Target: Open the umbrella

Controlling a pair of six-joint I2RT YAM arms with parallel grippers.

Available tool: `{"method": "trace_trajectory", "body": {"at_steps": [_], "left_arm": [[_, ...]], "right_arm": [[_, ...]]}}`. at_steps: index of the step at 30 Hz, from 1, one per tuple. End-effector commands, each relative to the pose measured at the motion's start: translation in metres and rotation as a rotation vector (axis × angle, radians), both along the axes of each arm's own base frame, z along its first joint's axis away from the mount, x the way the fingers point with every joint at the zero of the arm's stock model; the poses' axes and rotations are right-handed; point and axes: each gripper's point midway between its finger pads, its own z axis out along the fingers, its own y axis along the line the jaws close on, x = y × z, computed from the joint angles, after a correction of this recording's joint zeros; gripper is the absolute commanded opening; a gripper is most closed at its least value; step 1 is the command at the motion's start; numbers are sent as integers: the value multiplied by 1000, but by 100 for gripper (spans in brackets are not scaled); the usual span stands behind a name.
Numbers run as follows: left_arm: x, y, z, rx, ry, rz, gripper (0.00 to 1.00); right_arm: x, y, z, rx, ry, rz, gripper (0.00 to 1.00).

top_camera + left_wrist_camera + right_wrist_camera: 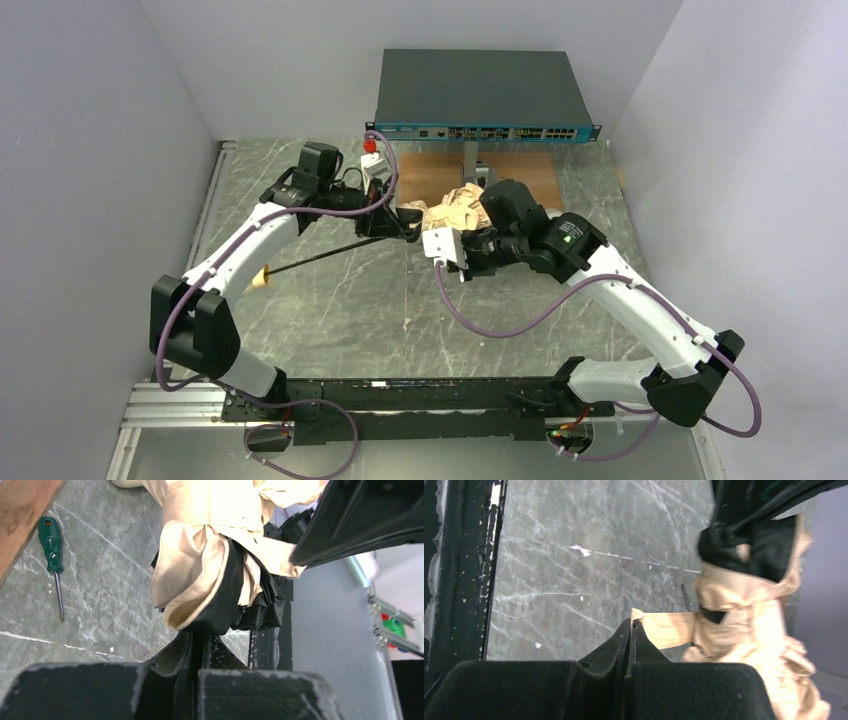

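The umbrella (455, 208) is a folded bundle of pale beige fabric with black lining, held above the table's middle. Its thin dark shaft (320, 253) runs left to a beige handle (262, 276). My left gripper (403, 222) is shut on the umbrella's dark part just below the bundle; in the left wrist view the jaws (202, 637) are pressed together under the canopy (200, 570). My right gripper (450, 232) is shut on the umbrella's beige closure strap (666, 627). In the right wrist view the gripper (630, 625) pinches the strap's end, with the bundle (744, 615) to its right.
A network switch (485, 90) stands on a post at the back, over a wooden board (440, 170). A green screwdriver (51, 545) lies on the marble table (350, 310) near the board. Grey walls close in on both sides.
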Motion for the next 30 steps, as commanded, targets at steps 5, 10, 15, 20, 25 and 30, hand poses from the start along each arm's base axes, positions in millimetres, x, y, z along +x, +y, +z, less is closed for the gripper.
{"method": "trace_trajectory", "body": {"at_steps": [5,10,15,20,25,30], "left_arm": [[13,1,32,-91,-84,7,0],[10,4,38,-93,-124,-12,0],[15,18,32,29,-273,-2,0],[17,35,23,150,-476,-26,0],[16,47,13,328,-744,-136,0],[9,59,-5,598,-1158,-398,0]], "right_arm": [[-33,-20,-22,-48,94,25,0],[-23,-32,-27,-48,89,-114,9],[-21,-47,-23,-35,168,-280,60],[-22,-58,3,64,217,-397,67],[-7,-58,51,217,248,-505,75],[22,-48,96,361,264,-589,89]]}}
